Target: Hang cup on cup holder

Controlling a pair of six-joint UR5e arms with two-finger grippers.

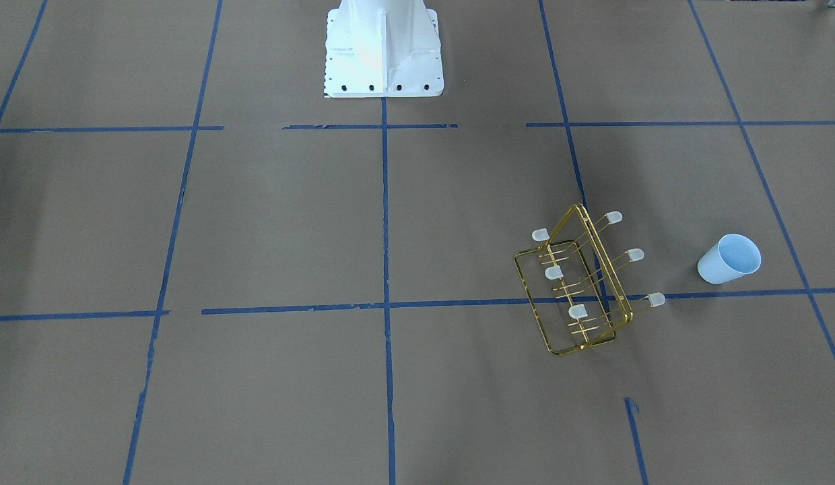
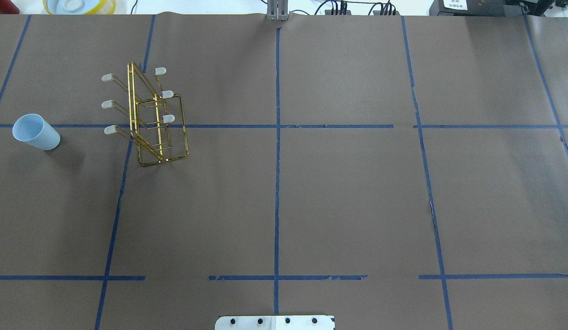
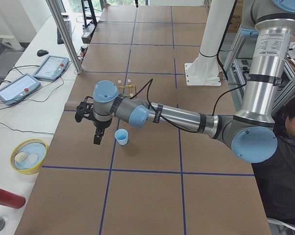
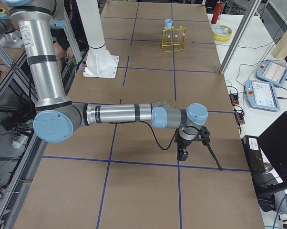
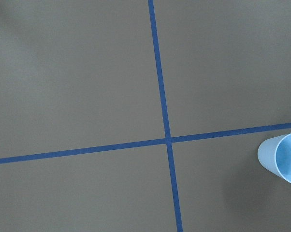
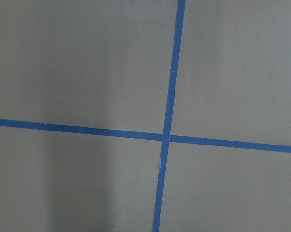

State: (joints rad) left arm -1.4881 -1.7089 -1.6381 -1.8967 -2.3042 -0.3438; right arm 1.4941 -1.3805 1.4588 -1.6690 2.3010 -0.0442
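The pale blue cup (image 2: 35, 132) stands upright, mouth up, on the brown table near its left end; it also shows in the front view (image 1: 729, 259) and at the right edge of the left wrist view (image 5: 283, 158). The gold wire cup holder (image 2: 149, 117) stands a little to the cup's right, and its capped prongs are bare (image 1: 579, 283). My left gripper (image 3: 97, 137) shows only in the left side view, hanging above the table beside the cup (image 3: 121, 136); I cannot tell if it is open. My right gripper (image 4: 183, 153) hangs over bare table far from both; I cannot tell its state.
A yellow-rimmed bowl (image 2: 78, 5) and a red bottle (image 3: 5, 197) sit on the white side table past the far edge. A metal post (image 3: 64, 34) stands at that edge. The robot base (image 1: 382, 50) is at mid table. A person (image 3: 290, 161) sits behind the left arm.
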